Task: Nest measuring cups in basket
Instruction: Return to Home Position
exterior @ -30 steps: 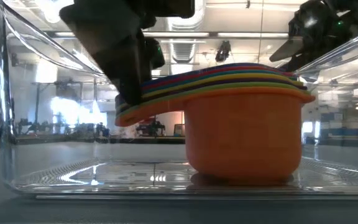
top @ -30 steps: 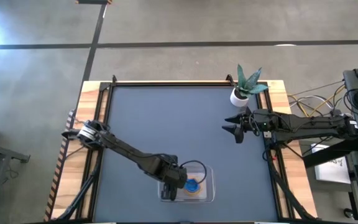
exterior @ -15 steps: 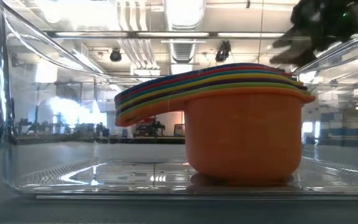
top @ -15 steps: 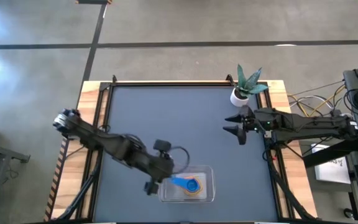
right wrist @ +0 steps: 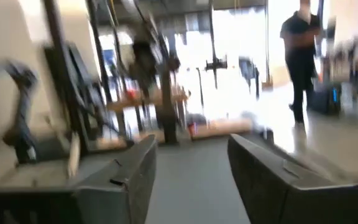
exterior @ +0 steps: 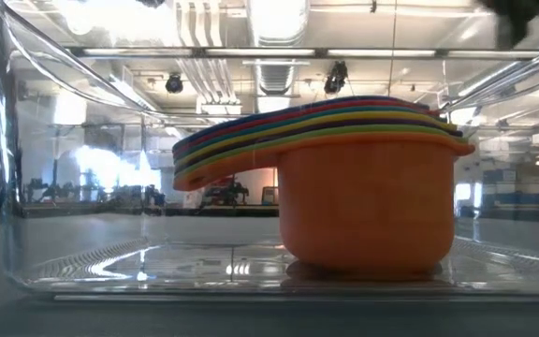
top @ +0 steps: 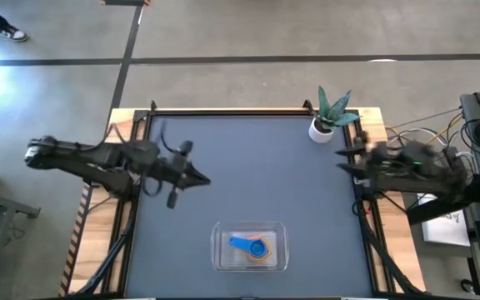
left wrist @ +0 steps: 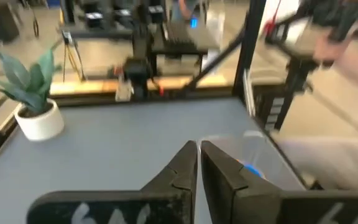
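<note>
Clear basket [top: 277, 237] holds nested measuring cups [top: 252, 247]; left fingers [left wrist: 176, 172] together, right fingers [right wrist: 132, 175] apart.

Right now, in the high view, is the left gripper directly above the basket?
No: the left gripper hangs over the table, well apart from the basket that holds the nested measuring cups.

The left pincer [left wrist: 199, 147] covers much of the basket [left wrist: 269, 155] just beyond its fingertips, and of the measuring cups [left wrist: 252, 169] only a blue scrap shows there. From above, well away from both pincers, they show just a blue top and an orange rim, with the rest hidden beneath. The right pincer [top: 344, 156] is a smear at the desk [top: 248, 158] edge. Everything ahead of it is blurred, a person [right wrist: 301, 56] included. A dark shape [exterior: 527, 14] in the low view's corner is perhaps an arm.
</note>
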Controlling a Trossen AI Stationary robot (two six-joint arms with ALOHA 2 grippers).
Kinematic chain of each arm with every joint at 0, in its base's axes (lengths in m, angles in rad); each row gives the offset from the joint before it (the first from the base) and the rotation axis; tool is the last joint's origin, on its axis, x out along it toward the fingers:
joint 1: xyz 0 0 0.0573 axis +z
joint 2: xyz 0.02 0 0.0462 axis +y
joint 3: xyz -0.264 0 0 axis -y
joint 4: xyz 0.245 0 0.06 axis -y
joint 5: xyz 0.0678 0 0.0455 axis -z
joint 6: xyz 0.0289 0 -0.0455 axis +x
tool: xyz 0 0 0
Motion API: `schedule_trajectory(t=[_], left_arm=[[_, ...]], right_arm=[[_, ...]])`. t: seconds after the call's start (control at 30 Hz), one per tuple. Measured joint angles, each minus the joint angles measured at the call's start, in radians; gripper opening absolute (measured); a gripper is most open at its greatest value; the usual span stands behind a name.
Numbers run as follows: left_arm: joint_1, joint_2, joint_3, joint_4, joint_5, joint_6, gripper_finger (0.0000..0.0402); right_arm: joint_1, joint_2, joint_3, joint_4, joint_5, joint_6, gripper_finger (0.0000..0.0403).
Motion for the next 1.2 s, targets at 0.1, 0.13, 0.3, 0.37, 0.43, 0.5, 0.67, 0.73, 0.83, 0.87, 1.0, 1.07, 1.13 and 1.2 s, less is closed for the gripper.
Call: schedule_trajectory(t=[0.1,0.13,0.3,0.37,0.43,0.5,0.67,0.73,0.83,0.87,1.0,1.07,1.13,1.2], left_arm=[[0.098,-0.091,-0.114,0.106,0.098,0.0,0.0005],[0.136,-0.116,-0.15,0.133,0.127,0.001,0.0003],[0.321,-0.199,-0.287,0.291,0.293,-0.021,0.0],[0.391,-0.211,-0.338,0.351,0.36,-0.048,0.0],[0.45,-0.212,-0.386,0.423,0.43,-0.07,0.0],[0.504,-0.214,-0.439,0.491,0.481,-0.076,0.0],[0.605,-0.177,-0.604,0.742,0.571,-0.095,0.0],[0.635,-0.148,-0.663,0.889,0.6,-0.135,0.0],[0.665,-0.098,-0.742,1.075,0.648,-0.169,0.0],[0.67,-0.082,-0.762,1.133,0.659,-0.181,0.0],[0.688,-0.017,-0.817,1.293,0.702,-0.187,0.0],[0.688,0.016,-0.832,1.33,0.713,-0.161,0.0],[0.688,0.047,-0.836,1.359,0.713,-0.132,0.0],[0.688,0.078,-0.836,1.369,0.714,-0.127,0.0]], right_arm=[[0.0,-0.032,0.028,-0.041,-0.006,-0.016,0.0151],[0.0,-0.03,0.039,-0.13,-0.017,-0.017,0.0138],[0.0,0.004,0.064,-0.099,-0.042,-0.084,0.0065],[0.0,-0.001,0.052,-0.079,-0.054,-0.105,0.0038],[0.0,-0.032,0.026,-0.069,-0.059,-0.12,0.0016],[0.0,-0.032,-0.01,-0.031,-0.058,-0.123,0.0011],[0.0,-0.007,-0.15,0.217,-0.053,-0.112,0.0009],[0.0,0.003,-0.231,0.378,-0.053,-0.102,0.0009],[0.0,0.008,-0.343,0.586,-0.049,-0.114,0.0009],[0.0,0.008,-0.377,0.634,-0.043,-0.122,0.0009],[-0.002,0.0,-0.448,0.67,-0.007,-0.139,0.0009],[-0.003,0.002,-0.448,0.62,0.005,-0.148,0.0009],[-0.003,0.0,-0.449,0.596,0.005,-0.163,0.0009],[-0.003,0.0,-0.449,0.585,0.005,-0.182,0.0009]])
